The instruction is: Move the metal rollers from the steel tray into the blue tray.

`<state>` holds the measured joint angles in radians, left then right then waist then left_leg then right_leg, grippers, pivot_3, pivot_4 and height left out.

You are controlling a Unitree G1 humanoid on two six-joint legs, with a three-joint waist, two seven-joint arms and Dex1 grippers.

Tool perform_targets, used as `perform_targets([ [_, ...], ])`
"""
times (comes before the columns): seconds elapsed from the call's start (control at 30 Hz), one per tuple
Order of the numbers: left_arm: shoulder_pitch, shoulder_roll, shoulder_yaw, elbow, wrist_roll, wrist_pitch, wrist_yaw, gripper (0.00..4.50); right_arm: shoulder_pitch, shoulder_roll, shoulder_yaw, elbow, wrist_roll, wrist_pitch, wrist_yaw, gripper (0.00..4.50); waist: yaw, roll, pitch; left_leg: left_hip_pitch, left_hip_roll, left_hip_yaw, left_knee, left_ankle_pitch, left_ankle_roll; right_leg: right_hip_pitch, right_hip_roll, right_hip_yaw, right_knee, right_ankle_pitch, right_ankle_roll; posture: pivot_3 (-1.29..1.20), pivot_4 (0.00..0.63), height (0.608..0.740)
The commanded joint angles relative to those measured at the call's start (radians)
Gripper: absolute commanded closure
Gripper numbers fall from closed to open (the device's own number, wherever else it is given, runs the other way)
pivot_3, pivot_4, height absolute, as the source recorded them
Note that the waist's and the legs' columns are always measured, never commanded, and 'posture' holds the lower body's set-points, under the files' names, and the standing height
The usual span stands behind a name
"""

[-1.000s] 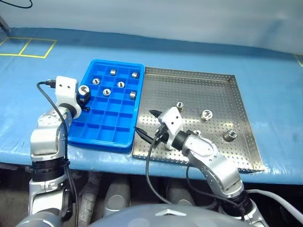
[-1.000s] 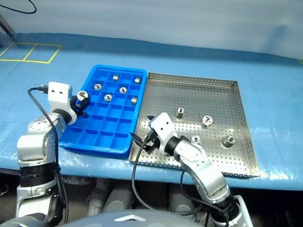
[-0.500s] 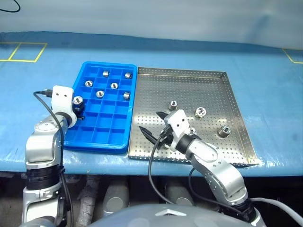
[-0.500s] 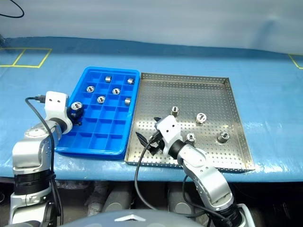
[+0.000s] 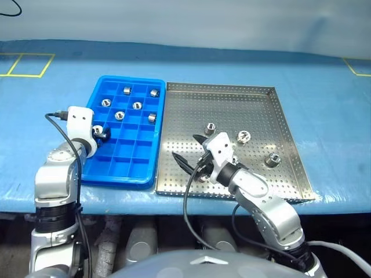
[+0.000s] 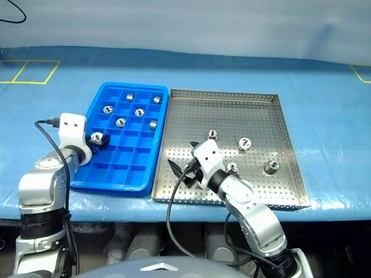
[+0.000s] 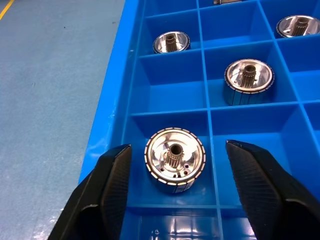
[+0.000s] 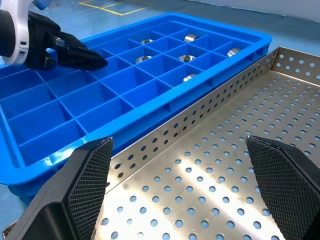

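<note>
1. Although the setting itself gave no cause for concern, it was noted first: a blue covered table carried both trays side by side, with yellow taped lines at its far left corner.
2. The steel tray lay touching the blue tray along one rim. Five metal rollers remained on its perforated floor, well apart from one another.
3. The right gripper hovered over the steel tray's near left part, jaws spread wide, grasping nothing. Risk: one roller lay close behind its wrist, and a careless sweep could knock it rolling.
4. The left gripper stood with fingers parted either side of a delivered roller, which rested upright in a cell of the blue tray's left column, apart from both pads. Risk: in my judgement, a skewed withdrawal could clip the roller and tip it, or catch the cell wall and shift the tray.
5. Six other rollers sat in far cells.
</note>
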<state>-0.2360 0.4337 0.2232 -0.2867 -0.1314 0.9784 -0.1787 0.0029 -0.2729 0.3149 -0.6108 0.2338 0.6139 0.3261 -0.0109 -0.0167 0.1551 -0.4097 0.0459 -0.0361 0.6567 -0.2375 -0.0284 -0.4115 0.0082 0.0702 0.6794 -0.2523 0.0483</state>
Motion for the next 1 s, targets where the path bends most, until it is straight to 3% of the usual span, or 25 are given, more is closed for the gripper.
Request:
perform_targets([
  [0.03, -0.116, -0.026, -0.033, -0.064, -0.102, -0.198, -0.145, 0.27, 0.035, -0.005, -0.032, -0.074, 0.004, -0.012, -0.013, 0.0, 0.002, 0.0, 0.0, 0.0, 0.0, 0.0, 0.0, 0.0, 0.0, 0.0, 0.0, 0.0, 0.0, 0.0, 0.0, 0.03, 0.15, 0.74],
  [0.1, -0.153, -0.032, -0.095, -0.072, -0.173, -0.266, -0.285, 0.27, 0.058, -0.016, -0.052, -0.099, 0.01, -0.01, -0.012, 0.0, 0.008, -0.001, 0.0, -0.002, -0.001, 0.0, 0.001, 0.0, 0.0, 0.0, -0.001, -0.001, -0.001, 0.001, -0.001, 0.01, 0.15, 0.74],
  [0.3, -0.191, 0.065, -0.361, 0.003, -0.2, -0.424, -0.668, 0.27, 0.192, -0.119, -0.202, -0.225, 0.057, 0.008, 0.032, 0.0, -0.024, 0.001, 0.0, -0.001, -0.002, 0.004, 0.0, -0.001, 0.002, 0.0, -0.002, 0.003, -0.003, 0.002, 0.0, -0.06, 0.15, 0.74],
  [0.53, -0.258, 0.128, -0.553, 0.117, -0.179, -0.492, -0.952, 0.27, 0.449, -0.259, -0.335, -0.34, 0.113, 0.019, 0.118, 0.0, -0.063, 0.002, 0.0, 0.0, 0.0, 0.003, 0.0, -0.001, 0.002, 0.0, 0.001, 0.003, -0.001, -0.001, 0.0, -0.16, 0.15, 0.74],
  [0.73, -0.305, 0.103, -0.676, 0.214, -0.108, -0.55, -1.033, 0.27, 0.545, -0.238, -0.33, -0.34, 0.094, -0.001, 0.088, 0.0, -0.091, 0.002, 0.0, 0.0, 0.0, 0.004, 0.004, -0.001, 0.002, 0.001, 0.001, 0.005, -0.001, -0.002, -0.001, -0.2, 0.15, 0.74],
  [1.0, -0.383, 0.018, -0.781, 0.363, 0.024, -0.658, -1.047, 0.27, 0.516, -0.191, -0.257, -0.311, 0.048, -0.025, 0.04, 0.0, -0.114, 0.001, 0.0, 0.0, -0.001, 0.006, 0.005, -0.001, 0.003, 0.001, 0.001, 0.01, -0.001, -0.002, 0.0, -0.22, 0.15, 0.74],
])
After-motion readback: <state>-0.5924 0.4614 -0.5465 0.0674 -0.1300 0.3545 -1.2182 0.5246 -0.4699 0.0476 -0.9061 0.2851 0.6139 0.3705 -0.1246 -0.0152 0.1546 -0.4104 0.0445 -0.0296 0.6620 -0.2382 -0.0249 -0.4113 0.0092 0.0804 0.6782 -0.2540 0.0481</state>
